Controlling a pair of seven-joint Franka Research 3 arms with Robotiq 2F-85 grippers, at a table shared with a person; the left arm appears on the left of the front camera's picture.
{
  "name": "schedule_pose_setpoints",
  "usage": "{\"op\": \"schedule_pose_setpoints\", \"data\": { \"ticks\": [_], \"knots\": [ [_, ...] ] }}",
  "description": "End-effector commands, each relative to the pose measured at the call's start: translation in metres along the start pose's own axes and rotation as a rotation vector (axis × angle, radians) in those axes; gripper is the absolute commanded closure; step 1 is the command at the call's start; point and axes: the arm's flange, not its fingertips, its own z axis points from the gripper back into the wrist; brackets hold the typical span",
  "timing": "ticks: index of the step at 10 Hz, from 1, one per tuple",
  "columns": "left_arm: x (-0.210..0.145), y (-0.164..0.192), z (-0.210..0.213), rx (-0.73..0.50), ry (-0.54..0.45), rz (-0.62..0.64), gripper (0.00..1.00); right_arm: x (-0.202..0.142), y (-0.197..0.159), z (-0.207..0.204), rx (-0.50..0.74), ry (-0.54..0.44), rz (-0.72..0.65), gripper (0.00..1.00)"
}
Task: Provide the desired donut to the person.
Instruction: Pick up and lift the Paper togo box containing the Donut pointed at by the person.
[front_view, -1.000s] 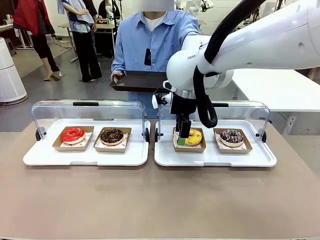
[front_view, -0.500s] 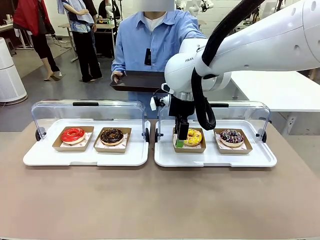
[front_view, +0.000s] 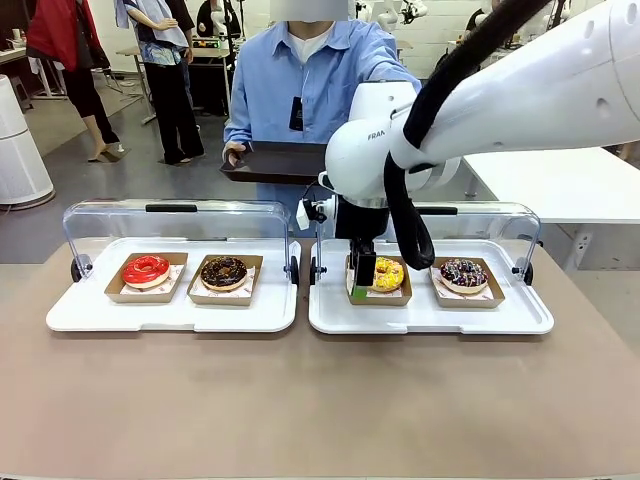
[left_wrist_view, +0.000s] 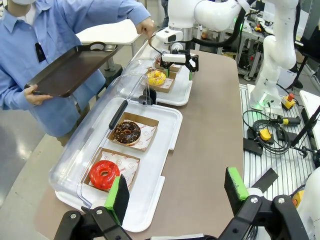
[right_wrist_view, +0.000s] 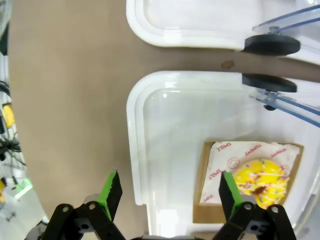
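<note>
Brown surface (front_view: 300, 400): R hand (right_wrist_view: 168, 187) spread, just beside yellow donut (front_view: 388, 273); L hand (left_wrist_view: 176, 189) spread, well apart from donut.

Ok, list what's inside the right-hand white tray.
Two cardboard boats, one with a yellow donut, one with a dark sprinkled donut. The right gripper hides the yellow donut's left edge from the front.
</note>
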Motion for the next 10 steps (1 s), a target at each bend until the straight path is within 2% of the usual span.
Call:
{"op": "schedule_pose_setpoints", "data": {
  "ticks": [1, 7, 10],
  "knots": [
    [0.0, -0.001, 0.002, -0.003, -0.006, -0.007, 0.0, 0.0, 0.024, -0.001, -0.087, 0.052, -0.035, 0.0],
    [0.0, -0.001, 0.002, -0.003, -0.006, -0.007, 0.0, -0.008, 0.009, -0.027, -0.099, -0.013, -0.112, 0.0],
    [0.0, -0.001, 0.002, -0.003, -0.006, -0.007, 0.0, -0.009, -0.001, -0.044, -0.122, -0.046, -0.082, 0.0]
  ]
}}
